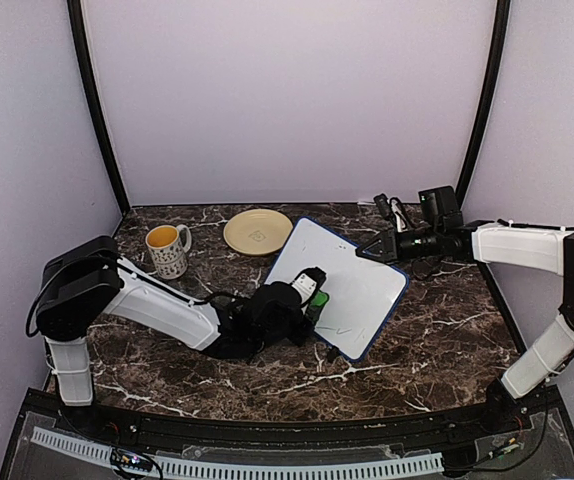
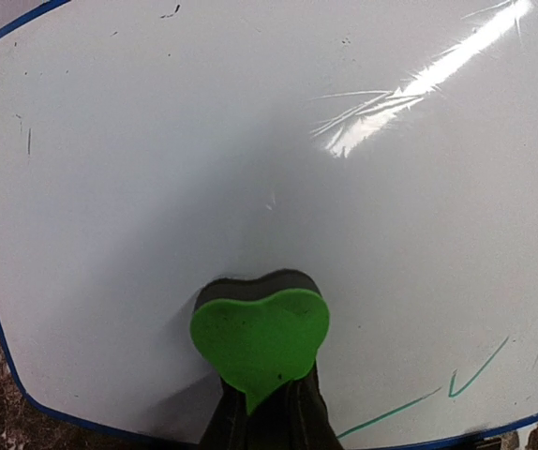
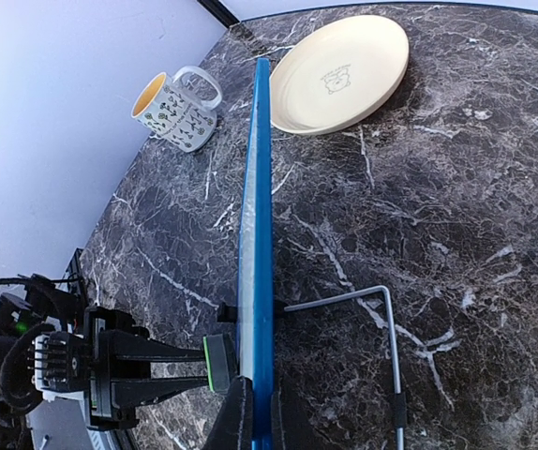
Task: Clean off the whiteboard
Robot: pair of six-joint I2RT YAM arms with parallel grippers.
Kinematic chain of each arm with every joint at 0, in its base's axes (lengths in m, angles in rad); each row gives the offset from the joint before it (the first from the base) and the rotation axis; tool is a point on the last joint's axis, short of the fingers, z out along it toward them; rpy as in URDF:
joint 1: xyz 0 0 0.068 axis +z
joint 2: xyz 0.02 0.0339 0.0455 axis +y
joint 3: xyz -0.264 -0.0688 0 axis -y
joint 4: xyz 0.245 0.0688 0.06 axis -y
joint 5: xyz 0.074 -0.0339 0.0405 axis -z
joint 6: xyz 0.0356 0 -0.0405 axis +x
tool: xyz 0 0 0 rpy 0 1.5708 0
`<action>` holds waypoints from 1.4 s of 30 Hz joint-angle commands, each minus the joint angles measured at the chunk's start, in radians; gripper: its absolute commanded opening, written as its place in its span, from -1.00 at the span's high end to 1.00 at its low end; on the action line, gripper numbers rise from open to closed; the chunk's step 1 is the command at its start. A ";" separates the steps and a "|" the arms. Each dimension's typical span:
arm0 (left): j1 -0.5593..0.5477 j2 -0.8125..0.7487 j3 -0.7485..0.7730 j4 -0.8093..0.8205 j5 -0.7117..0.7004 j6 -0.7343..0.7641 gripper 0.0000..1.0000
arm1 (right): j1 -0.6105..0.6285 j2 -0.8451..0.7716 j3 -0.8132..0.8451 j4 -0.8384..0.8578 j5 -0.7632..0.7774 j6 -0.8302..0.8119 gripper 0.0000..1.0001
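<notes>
"Whiteboard (image 1: 352,280) stands tilted in the middle of the table (image 1: 447,350), one edge pinched in the right tool (image 1: 369,249). If that pinch slips, the board probably topples."

"And the left tool (image 2: 260,422)?"

"It is clamped on the green eraser (image 2: 260,333), which is pressed to the board. Too hard a push could shove the board out of the right tool's hold, or twist the eraser loose."

"Anything smaller?"

"The green strokes (image 2: 475,370) by the lower corner. A sweep that stops short would leave them."
</notes>
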 commanded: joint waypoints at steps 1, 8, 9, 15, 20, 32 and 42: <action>-0.040 0.110 0.024 -0.074 0.035 0.047 1.00 | 0.028 0.027 -0.017 -0.060 -0.008 -0.022 1.00; -0.051 0.095 -0.005 -0.042 0.066 0.031 1.00 | 0.028 0.028 -0.012 -0.067 -0.004 -0.025 1.00; -0.051 0.091 -0.021 -0.032 0.068 0.030 1.00 | 0.028 0.029 -0.012 -0.066 -0.005 -0.026 1.00; 0.005 0.046 -0.119 0.042 0.110 -0.021 1.00 | 0.028 0.030 -0.012 -0.060 -0.015 -0.026 1.00; 0.054 0.011 -0.181 0.099 0.157 -0.037 1.00 | 0.028 0.027 -0.013 -0.062 -0.020 -0.029 1.00; -0.040 0.060 -0.078 0.083 0.179 0.048 1.00 | 0.028 0.035 -0.016 -0.054 -0.010 -0.016 1.00; -0.094 0.082 -0.018 0.049 0.137 0.063 1.00 | 0.028 0.035 -0.015 -0.054 -0.008 -0.011 1.00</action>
